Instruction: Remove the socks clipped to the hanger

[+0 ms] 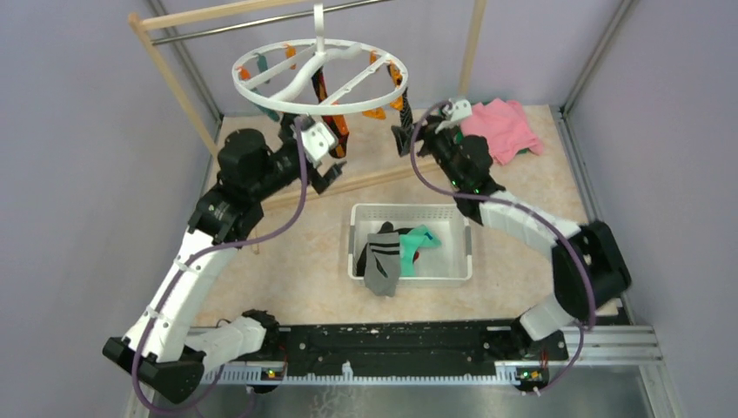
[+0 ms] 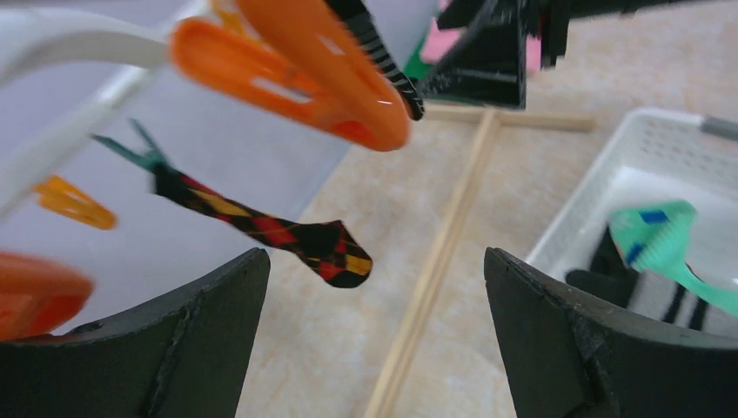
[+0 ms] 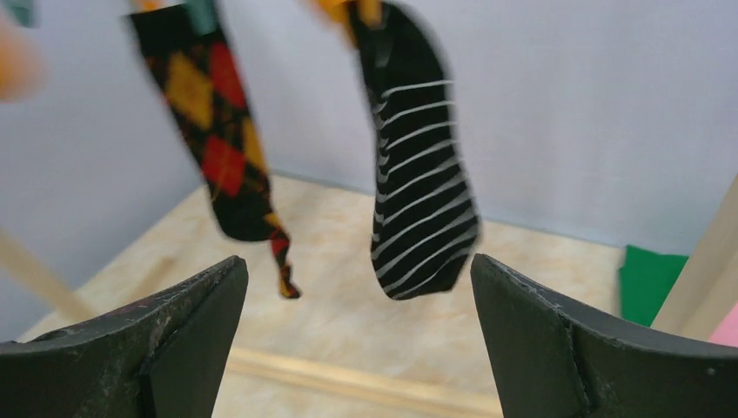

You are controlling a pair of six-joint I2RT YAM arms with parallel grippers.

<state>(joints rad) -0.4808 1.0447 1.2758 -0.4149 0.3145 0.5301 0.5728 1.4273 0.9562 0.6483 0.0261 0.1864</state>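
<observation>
The white ring hanger (image 1: pixel 322 74) hangs from the rack at the back, with orange and teal clips around it. A red-black-orange argyle sock (image 1: pixel 333 117) hangs clipped under it and shows in the left wrist view (image 2: pixel 278 231) and the right wrist view (image 3: pixel 213 131). A black-white striped sock (image 3: pixel 422 200) hangs beside it, just ahead of my right gripper (image 3: pixel 358 296), which is open and empty. My left gripper (image 2: pixel 374 296) is open and empty just under the ring, below an orange clip (image 2: pixel 296 74). In the top view the left gripper (image 1: pixel 329 174) and right gripper (image 1: pixel 411 144) flank the hanging socks.
A white slotted basket (image 1: pixel 361 213) at the table's middle holds a grey-black sock (image 1: pixel 381 257) and a teal sock (image 1: pixel 418 244). A pink cloth (image 1: pixel 500 126) lies back right, with a green cloth (image 3: pixel 648 279) near it. The rack's wooden foot bar (image 1: pixel 374 178) crosses the table.
</observation>
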